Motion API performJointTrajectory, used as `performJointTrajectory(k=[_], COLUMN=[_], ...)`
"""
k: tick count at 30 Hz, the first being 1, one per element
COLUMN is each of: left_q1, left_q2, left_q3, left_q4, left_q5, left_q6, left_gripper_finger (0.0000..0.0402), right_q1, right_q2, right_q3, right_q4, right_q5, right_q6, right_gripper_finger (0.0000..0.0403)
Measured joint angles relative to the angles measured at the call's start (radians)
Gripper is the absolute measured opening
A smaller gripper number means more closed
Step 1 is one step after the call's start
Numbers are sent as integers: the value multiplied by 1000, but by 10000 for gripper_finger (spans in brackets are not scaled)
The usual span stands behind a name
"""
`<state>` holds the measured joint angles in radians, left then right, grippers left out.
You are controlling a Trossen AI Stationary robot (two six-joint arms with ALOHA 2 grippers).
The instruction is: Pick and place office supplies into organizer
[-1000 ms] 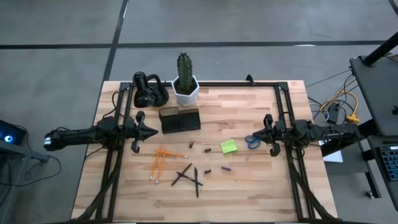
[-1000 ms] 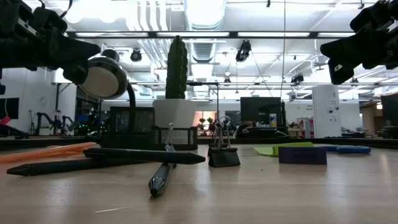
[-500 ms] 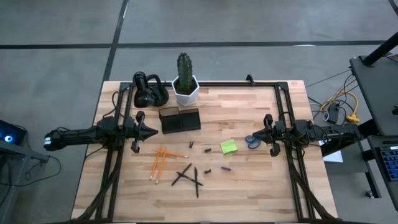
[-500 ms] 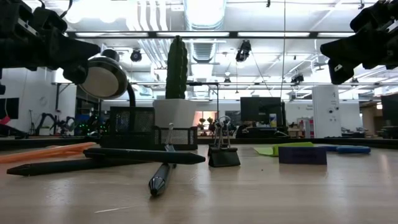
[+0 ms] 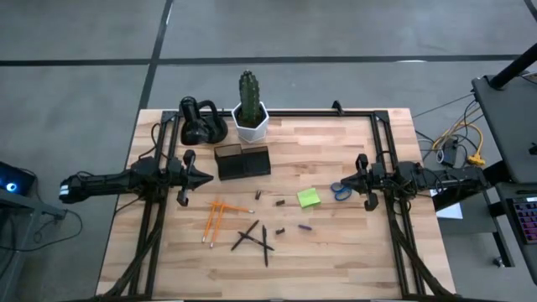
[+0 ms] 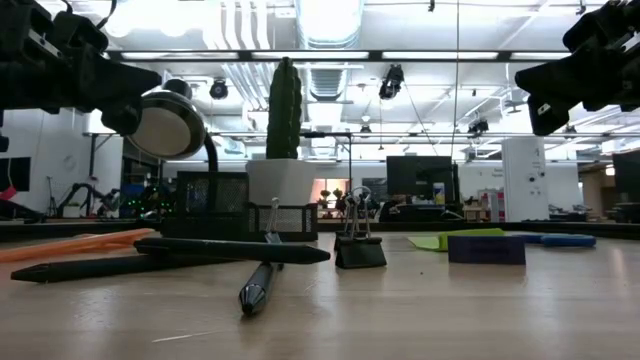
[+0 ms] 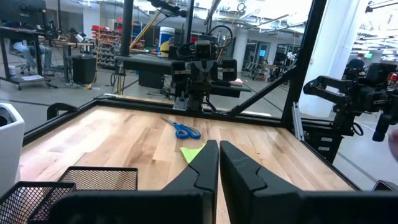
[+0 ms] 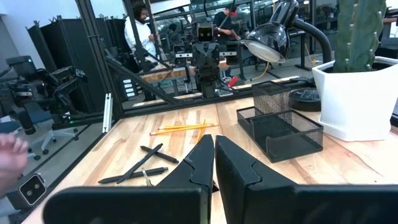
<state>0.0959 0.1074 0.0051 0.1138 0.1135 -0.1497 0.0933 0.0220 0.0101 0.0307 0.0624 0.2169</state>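
Note:
The dark mesh organizer (image 5: 243, 161) stands on the table's far-middle part, in front of the white cactus pot (image 5: 250, 117). Orange pencils (image 5: 216, 216), black pens (image 5: 254, 237), a lime-green sticky pad (image 5: 309, 197), blue-handled scissors (image 5: 340, 190) and small dark and purple bits (image 5: 305, 226) lie flat on the wood nearer the near edge. My left gripper (image 5: 208, 177) hovers shut at the left, level with the organizer. My right gripper (image 5: 346, 179) hovers shut at the right, high above the table near the scissors. In the wrist views the left gripper (image 7: 219, 149) and the right gripper (image 8: 214, 143) show their fingertips together.
A black looped lamp gadget (image 5: 201, 122) sits beside the cactus pot at the far edge. Black frame rails (image 5: 382, 151) run along the table's left, right and far sides. A binder clip (image 6: 360, 245) stands among the pens. People show in the room beyond (image 8: 140, 31).

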Motion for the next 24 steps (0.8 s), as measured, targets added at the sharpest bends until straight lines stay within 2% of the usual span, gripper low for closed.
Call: performJointTrajectory(k=[4, 10, 17, 24], left_q1=[0, 0, 0, 0], left_q2=[0, 0, 0, 0], left_q3=[0, 0, 0, 0], left_q4=[0, 0, 0, 33], left_q5=[0, 0, 0, 0], left_q6=[11, 153, 156, 156], left_gripper_finger=[0, 0, 0, 0], right_q1=[0, 0, 0, 0], right_q2=[0, 0, 0, 0], right_q3=[0, 0, 0, 0], right_q4=[0, 0, 1, 10], right_q5=[0, 0, 0, 0], right_q6=[0, -33, -223, -257], right_gripper_finger=[9, 8, 9, 9])
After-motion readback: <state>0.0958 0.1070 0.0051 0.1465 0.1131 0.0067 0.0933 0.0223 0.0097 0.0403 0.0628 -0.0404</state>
